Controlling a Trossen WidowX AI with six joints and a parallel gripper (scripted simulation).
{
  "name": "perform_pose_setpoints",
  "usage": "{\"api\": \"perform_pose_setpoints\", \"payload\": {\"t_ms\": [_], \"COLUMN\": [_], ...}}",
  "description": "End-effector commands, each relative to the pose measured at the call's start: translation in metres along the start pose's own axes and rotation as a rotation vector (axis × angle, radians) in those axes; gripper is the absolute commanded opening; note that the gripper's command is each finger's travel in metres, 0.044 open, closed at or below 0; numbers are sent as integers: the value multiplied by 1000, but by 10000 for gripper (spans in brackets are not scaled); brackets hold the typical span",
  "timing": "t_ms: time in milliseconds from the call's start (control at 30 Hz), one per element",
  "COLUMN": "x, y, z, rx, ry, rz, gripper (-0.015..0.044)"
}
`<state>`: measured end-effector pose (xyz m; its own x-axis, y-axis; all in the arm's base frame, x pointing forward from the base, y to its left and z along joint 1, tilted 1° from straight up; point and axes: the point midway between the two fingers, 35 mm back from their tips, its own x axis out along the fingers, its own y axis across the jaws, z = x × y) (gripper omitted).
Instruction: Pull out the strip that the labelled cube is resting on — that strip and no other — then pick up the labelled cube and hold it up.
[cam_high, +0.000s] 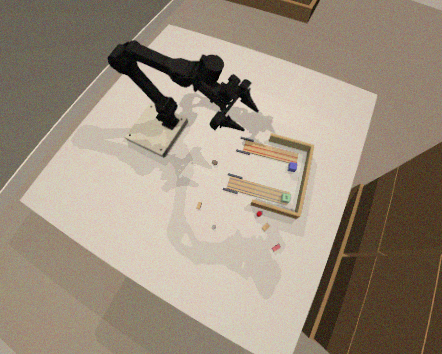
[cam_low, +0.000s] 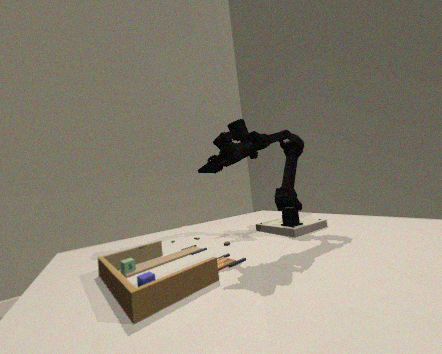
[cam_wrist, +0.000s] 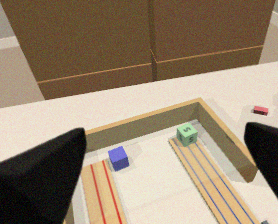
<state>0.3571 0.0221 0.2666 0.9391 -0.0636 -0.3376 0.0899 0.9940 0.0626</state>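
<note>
The labelled cube (cam_high: 286, 197) (cam_low: 128, 266) (cam_wrist: 187, 134) is green with a dark S. It rests on the far end of the strip with blue-grey lines (cam_high: 257, 189) (cam_low: 165, 260) (cam_wrist: 210, 180). A plain blue cube (cam_high: 292, 166) (cam_low: 146, 278) (cam_wrist: 119, 158) sits beside the far end of the strip with red lines (cam_high: 270, 150) (cam_low: 225, 262) (cam_wrist: 100, 190). Both strips have dark rails at their near ends. My gripper (cam_high: 251, 120) (cam_low: 199, 171) (cam_wrist: 165, 133) is open and empty, high above the table, on the robot's side of the strips.
A three-sided wooden wall (cam_high: 307, 175) (cam_low: 175, 290) (cam_wrist: 145, 122) encloses the cubes' end; its side toward the robot is open. A red ball (cam_high: 259, 213), a red block (cam_high: 276, 247) (cam_wrist: 260, 110), a tan block (cam_high: 265, 227) and a dark pebble (cam_high: 214, 162) (cam_low: 227, 243) lie outside it.
</note>
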Motion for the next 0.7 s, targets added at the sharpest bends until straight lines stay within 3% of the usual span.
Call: {"api": "perform_pose_setpoints", "payload": {"t_ms": [0,333,667], "x": [-3,-5,47], "y": [-24,-27,-62], "z": [-69,-79,-87], "rx": [-97,-108,-237], "ry": [225,261,625], "rz": [38,47,5], "gripper": [400,400,138]}}
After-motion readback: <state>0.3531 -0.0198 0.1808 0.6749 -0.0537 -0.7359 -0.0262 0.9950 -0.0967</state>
